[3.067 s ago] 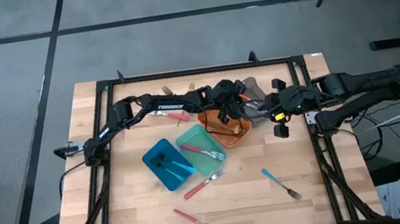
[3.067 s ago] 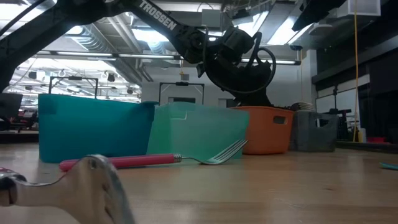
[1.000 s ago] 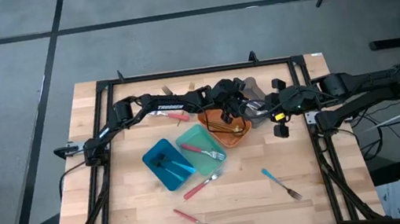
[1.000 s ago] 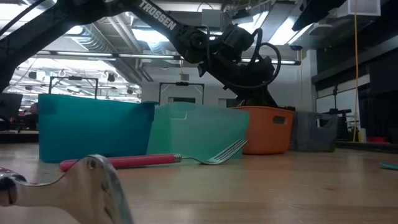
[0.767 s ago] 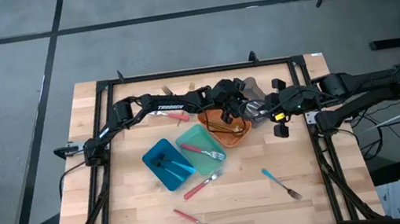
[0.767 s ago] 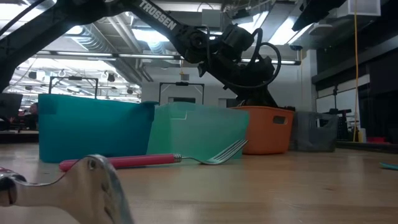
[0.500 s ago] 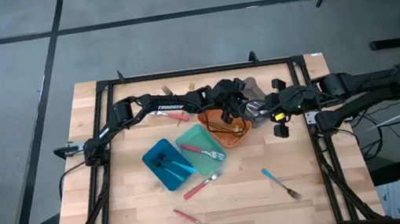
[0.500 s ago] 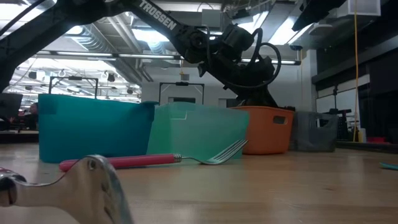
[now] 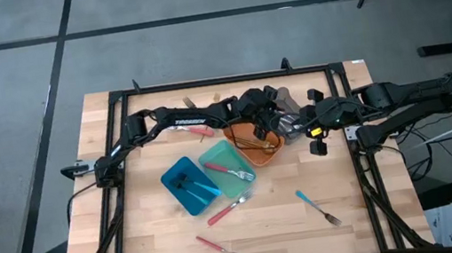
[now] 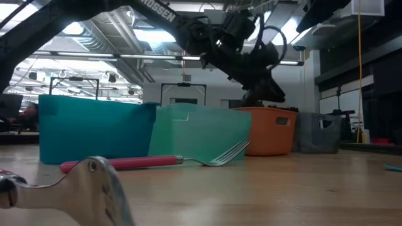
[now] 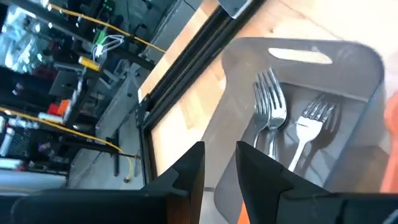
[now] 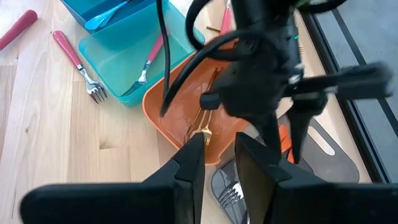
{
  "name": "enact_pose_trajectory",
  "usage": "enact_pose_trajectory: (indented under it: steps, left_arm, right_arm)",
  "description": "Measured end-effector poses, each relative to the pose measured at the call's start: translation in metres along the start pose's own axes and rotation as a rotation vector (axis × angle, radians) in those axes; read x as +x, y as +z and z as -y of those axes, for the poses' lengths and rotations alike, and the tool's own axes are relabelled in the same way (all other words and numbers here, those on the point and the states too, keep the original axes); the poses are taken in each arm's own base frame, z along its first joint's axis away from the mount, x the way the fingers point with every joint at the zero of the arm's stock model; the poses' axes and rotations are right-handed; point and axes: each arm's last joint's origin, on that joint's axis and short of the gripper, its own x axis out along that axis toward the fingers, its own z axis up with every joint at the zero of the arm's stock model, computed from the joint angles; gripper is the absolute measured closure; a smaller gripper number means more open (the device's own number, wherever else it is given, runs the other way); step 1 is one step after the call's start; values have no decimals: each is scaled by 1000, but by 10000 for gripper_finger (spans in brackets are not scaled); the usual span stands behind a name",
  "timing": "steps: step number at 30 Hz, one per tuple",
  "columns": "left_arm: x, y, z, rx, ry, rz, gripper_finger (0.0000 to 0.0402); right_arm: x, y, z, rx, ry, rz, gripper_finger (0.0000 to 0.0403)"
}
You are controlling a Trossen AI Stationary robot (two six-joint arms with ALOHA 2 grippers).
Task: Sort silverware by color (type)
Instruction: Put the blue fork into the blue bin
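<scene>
Only readable text was the white brand lettering on the left arm (image 10: 160,14) — in the low view it showed as "ROSSEN", with the start of the word cut off at the frame edge. From overhead the same arm (image 9: 192,120) had a small white mark on the link near the orange tray (image 9: 240,133) — too tiny to make out.

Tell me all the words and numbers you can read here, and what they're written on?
"TROSSEN", partly cut off, in white letters on the left arm, seen in the low view.
White lettering on the same arm in the high view is too small to read.
The trays, forks and table show no readable words or numbers.
</scene>
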Motion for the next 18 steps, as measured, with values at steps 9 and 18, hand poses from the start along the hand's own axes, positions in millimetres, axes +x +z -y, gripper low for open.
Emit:
enact_pose_trajectory:
  steps: [9,18]
  left_arm:
    - [-26,11,-25,-70,20,13,317]
    - [-58,13,-42,-101,-56,-65,317]
  right_arm:
    - [0,0,0,1,1,-1,322]
    - [0,0,0,0,3,0,322]
